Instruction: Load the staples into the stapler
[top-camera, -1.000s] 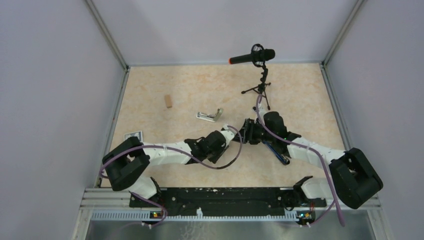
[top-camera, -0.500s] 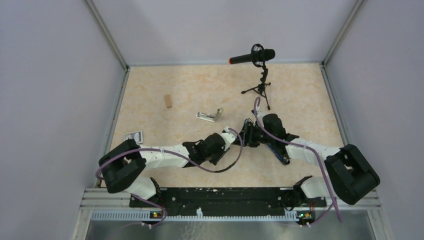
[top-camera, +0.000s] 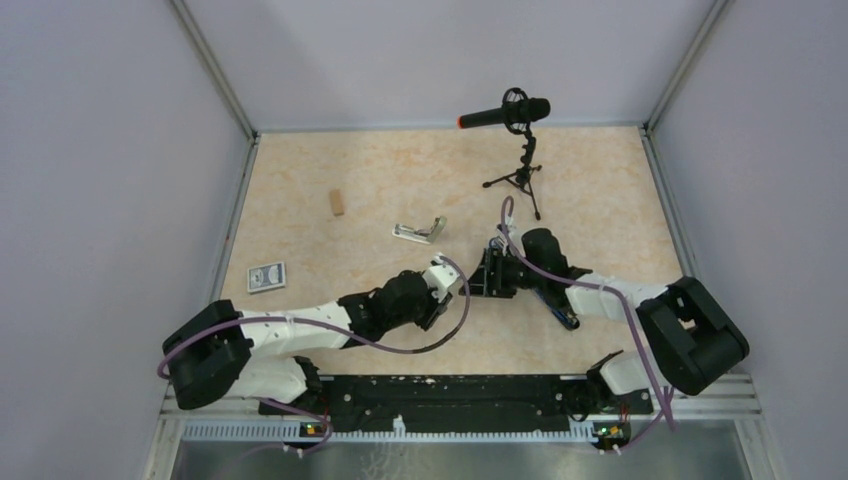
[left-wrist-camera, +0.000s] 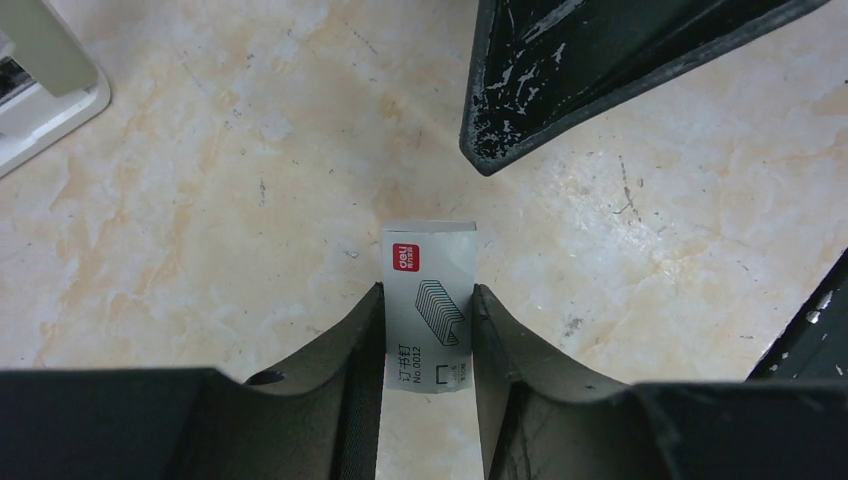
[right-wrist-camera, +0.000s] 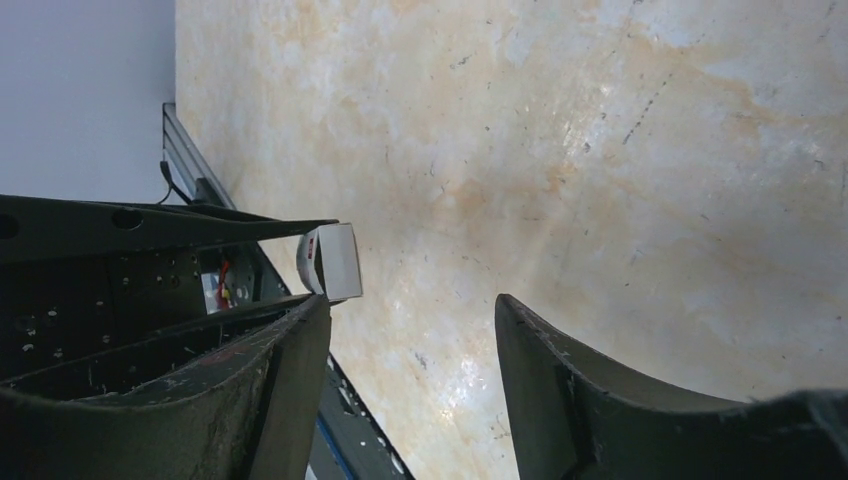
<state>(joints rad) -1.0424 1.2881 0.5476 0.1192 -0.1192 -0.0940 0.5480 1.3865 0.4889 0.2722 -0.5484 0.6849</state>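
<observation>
Drawn back from the wide, empty right fingers, left fingers pinch the light, crushable staple box by its long sides.

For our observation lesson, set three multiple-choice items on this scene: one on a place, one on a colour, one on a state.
1. Seen from above, the stapler lies: A between the wooden block and the microphone stand; B left of the block; C right of the stand.
2. The logo patch on the staple box is: A green; B blue; C red.
3. The right jaws are: A shut on the stapler; B open, empty; C shut on the box.
Key: A, the top view shows it; C, red in the left wrist view; B, only tabletop shows between them.
</observation>
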